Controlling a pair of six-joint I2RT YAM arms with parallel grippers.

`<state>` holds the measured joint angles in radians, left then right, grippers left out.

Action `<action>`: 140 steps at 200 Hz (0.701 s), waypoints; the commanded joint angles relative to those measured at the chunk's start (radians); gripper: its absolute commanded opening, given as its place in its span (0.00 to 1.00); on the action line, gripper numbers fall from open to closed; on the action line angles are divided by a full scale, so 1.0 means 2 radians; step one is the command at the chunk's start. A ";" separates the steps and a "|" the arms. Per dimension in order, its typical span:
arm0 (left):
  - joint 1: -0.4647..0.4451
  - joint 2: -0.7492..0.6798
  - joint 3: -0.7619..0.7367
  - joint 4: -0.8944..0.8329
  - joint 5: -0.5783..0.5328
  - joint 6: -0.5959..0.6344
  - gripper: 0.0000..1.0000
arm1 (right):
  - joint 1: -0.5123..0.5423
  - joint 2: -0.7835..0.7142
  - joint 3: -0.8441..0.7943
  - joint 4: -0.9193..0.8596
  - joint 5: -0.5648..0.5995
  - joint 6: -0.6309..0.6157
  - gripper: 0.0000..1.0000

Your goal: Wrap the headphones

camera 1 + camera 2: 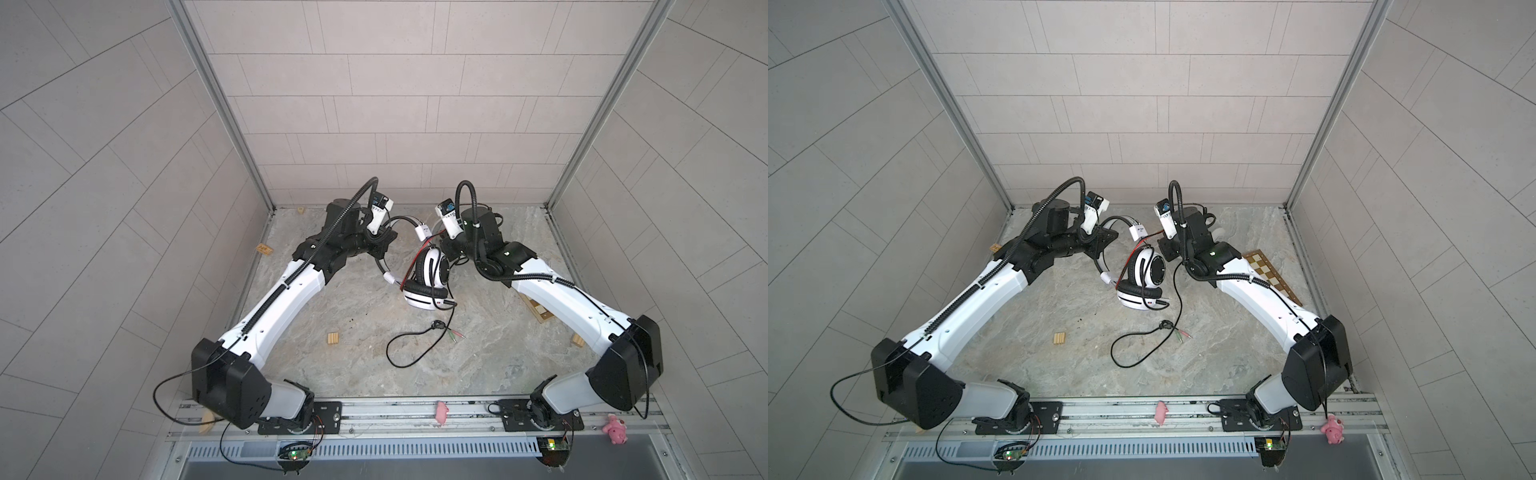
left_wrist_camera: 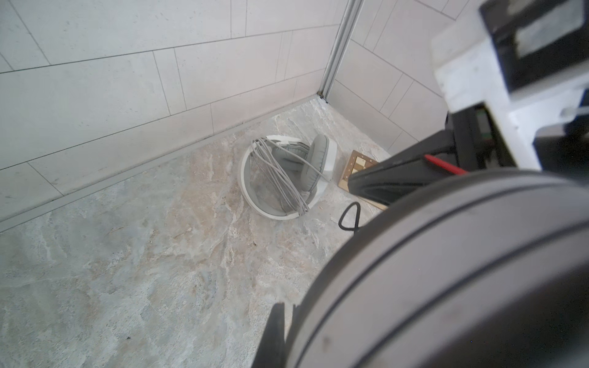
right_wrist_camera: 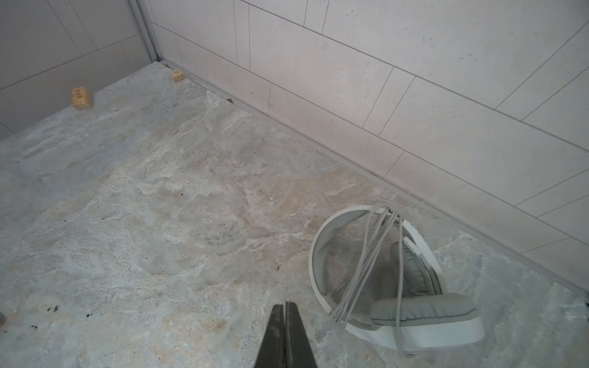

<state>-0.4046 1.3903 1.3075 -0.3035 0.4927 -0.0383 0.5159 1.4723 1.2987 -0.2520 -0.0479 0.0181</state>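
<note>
The white headphones [image 1: 428, 282] with black-striped round cups hang at the middle in both top views. My left gripper [image 1: 380, 249] is shut on their headband [image 2: 446, 270], which fills the near corner of the left wrist view beside one dark finger [image 2: 275, 334]. Their black-red cable [image 1: 415, 257] runs up past my right gripper [image 1: 445, 244], then loops on the floor [image 1: 399, 353] to its plugs [image 1: 455, 336]. The right gripper [image 3: 286, 334] is shut, with nothing seen between its tips. The pale-grey headphones [image 3: 398, 286], cable wound round the band, lie by the back wall [image 2: 287, 178].
Wooden blocks lie on the stone floor [image 1: 332, 338], by the left wall [image 1: 264, 248] and in the back corner [image 3: 178, 75]. A chequered board [image 1: 1271, 270] sits under the right arm. Pink toys [image 1: 441, 411] [image 1: 616, 430] rest on the front rail. Tiled walls close in three sides.
</note>
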 commanded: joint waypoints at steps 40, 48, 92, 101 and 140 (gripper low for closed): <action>0.023 -0.028 -0.016 0.114 0.103 -0.080 0.00 | -0.011 0.036 -0.047 0.114 -0.072 0.091 0.06; 0.023 -0.026 -0.017 0.118 0.107 -0.084 0.00 | -0.011 0.045 -0.050 0.122 -0.081 0.099 0.06; 0.032 -0.023 -0.033 0.174 0.136 -0.131 0.00 | -0.011 0.079 -0.083 0.193 -0.116 0.146 0.09; 0.033 -0.026 -0.036 0.181 0.136 -0.132 0.00 | -0.011 0.087 -0.088 0.206 -0.122 0.156 0.11; 0.049 -0.027 -0.053 0.250 0.159 -0.189 0.00 | -0.008 0.140 -0.083 0.257 -0.146 0.191 0.17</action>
<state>-0.3313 1.3815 1.2125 0.0063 0.7242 -0.2806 0.4973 1.6989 1.1217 0.1509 -0.2947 0.3237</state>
